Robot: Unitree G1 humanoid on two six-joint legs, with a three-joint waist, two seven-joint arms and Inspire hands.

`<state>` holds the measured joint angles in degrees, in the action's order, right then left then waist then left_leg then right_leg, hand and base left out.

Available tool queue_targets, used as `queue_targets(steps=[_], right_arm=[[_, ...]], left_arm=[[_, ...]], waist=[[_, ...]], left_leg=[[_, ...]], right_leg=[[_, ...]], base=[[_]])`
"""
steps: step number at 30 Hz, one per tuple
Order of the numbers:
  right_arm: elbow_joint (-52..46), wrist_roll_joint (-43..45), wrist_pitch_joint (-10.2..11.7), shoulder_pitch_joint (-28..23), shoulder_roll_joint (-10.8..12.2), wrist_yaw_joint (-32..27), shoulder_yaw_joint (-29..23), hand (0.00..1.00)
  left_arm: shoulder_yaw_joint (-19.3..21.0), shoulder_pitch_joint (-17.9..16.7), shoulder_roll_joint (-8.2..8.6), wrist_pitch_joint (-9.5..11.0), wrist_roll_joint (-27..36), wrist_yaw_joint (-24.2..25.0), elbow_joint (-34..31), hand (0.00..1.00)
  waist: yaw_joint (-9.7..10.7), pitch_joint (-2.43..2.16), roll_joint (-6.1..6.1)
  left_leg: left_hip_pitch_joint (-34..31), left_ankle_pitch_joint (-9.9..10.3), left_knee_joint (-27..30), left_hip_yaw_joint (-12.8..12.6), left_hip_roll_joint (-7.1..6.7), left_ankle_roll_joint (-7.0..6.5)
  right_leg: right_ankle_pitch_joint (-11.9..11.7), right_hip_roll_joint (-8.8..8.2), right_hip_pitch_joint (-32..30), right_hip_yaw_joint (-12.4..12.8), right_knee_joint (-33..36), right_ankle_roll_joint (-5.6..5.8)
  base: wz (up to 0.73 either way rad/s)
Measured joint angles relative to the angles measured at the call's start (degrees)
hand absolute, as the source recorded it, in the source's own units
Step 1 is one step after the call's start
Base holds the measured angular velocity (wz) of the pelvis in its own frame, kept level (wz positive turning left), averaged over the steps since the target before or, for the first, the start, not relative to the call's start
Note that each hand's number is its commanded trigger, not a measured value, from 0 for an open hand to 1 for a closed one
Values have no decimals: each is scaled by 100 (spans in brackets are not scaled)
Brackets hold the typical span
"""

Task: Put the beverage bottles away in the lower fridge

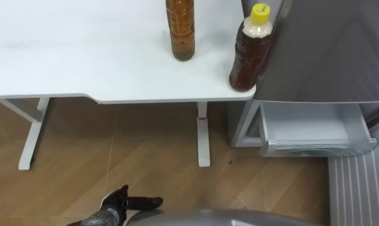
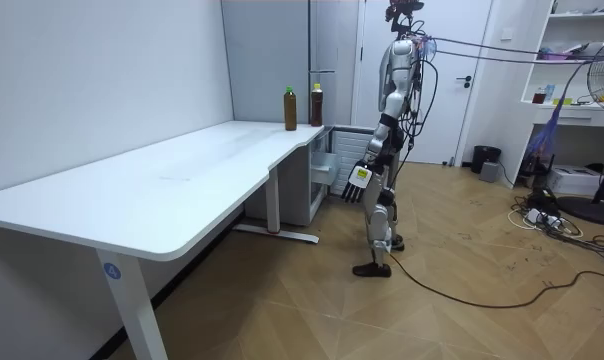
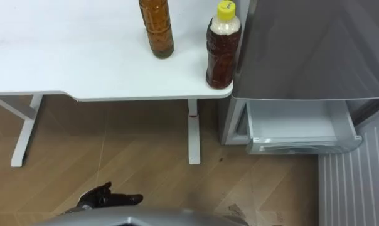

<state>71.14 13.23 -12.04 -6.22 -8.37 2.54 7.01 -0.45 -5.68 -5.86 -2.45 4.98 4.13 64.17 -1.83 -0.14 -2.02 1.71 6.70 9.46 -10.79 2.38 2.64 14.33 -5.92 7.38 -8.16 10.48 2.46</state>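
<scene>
While amber bottle (image 1: pixel 182 31) and yellow-capped bottle (image 1: pixel 250 53) stand upright on table (image 1: pixel 83 50), left hand (image 1: pixel 117 206) low, fingers relaxed

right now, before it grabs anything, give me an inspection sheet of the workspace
surface: white table, drinks at its right end
job's things: yellow-capped bottle upright at the corner beside the fridge; second bottle upright to its left; lower drawer of the fridge pulled open, visible part empty
clutter: nothing seen
hands: left hand low over the floor, fingers relaxed, holding nothing
cables: loose tangle on the floor at the room view's right
surroundings: robot stands facing the fridge and the table's end; door and shelves behind it
</scene>
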Motion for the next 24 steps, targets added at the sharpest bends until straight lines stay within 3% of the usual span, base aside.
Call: queue_targets(steps=[19,21,24], right_arm=[[0,-55,9,-14,0,5,-175,0],[22,-55,41,-24,0,4,-212,0],[48,-55,75,-27,-2,-2,-210,0]], left_arm=[[46,-55,5,6,231,-25,-8,0],[161,-70,20,9,231,-44,-4,0],[255,-99,56,13,273,-214,-4,0]], waist=[[13,21,-16],[8,54,-16],[-2,63,-13]], left_leg=[[0,2,0,26,-8,2],[63,9,-1,27,-11,12],[127,16,-5,27,-11,20]], right_leg=[[-5,0,37,-10,-67,2],[-6,0,109,-16,-79,2],[-5,0,172,-2,-96,2]], base=[[0],[0],[0]])
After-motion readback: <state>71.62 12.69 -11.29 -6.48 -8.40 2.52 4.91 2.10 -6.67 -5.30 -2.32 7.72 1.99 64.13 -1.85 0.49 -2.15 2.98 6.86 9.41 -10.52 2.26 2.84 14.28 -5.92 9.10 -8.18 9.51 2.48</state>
